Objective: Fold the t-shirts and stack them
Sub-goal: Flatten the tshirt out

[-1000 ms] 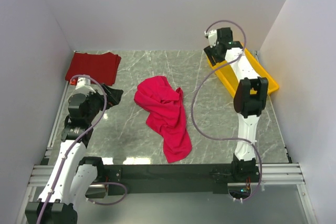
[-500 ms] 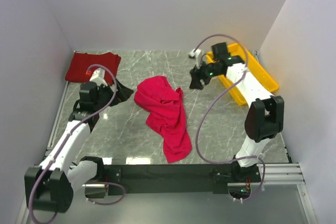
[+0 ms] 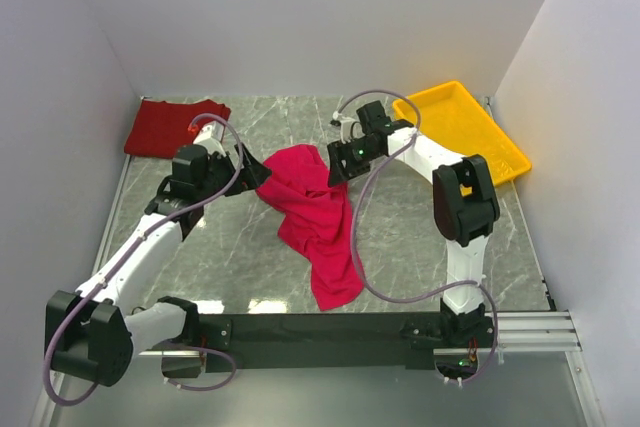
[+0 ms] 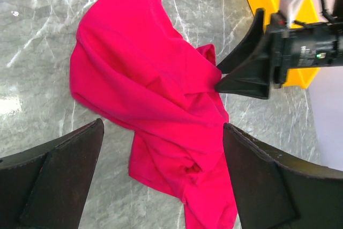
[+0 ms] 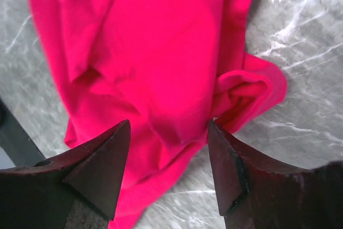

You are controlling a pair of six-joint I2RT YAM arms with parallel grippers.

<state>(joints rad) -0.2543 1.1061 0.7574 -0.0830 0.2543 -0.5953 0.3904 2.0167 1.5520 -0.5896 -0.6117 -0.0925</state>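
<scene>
The crimson t-shirt (image 3: pixel 315 217) lies crumpled in the middle of the table; it also fills the left wrist view (image 4: pixel 155 105) and the right wrist view (image 5: pixel 155 63). The maroon t-shirt (image 3: pixel 172 127) lies folded flat at the far left corner. My left gripper (image 3: pixel 252 173) is open, just left of the crimson shirt's upper edge, above the cloth (image 4: pixel 161 186). My right gripper (image 3: pixel 338 169) is open at the shirt's upper right edge, its jaws straddling a fold of cloth (image 5: pixel 169 132) without closing on it.
A yellow tray (image 3: pixel 460 132) stands at the far right, empty. White walls close in the table on the left, back and right. A black rail (image 3: pixel 320 329) runs along the near edge.
Both arms have swung inward to the crimson shirt: the left gripper from the left side, the right gripper from over the yellow tray. The shirts have not moved.
</scene>
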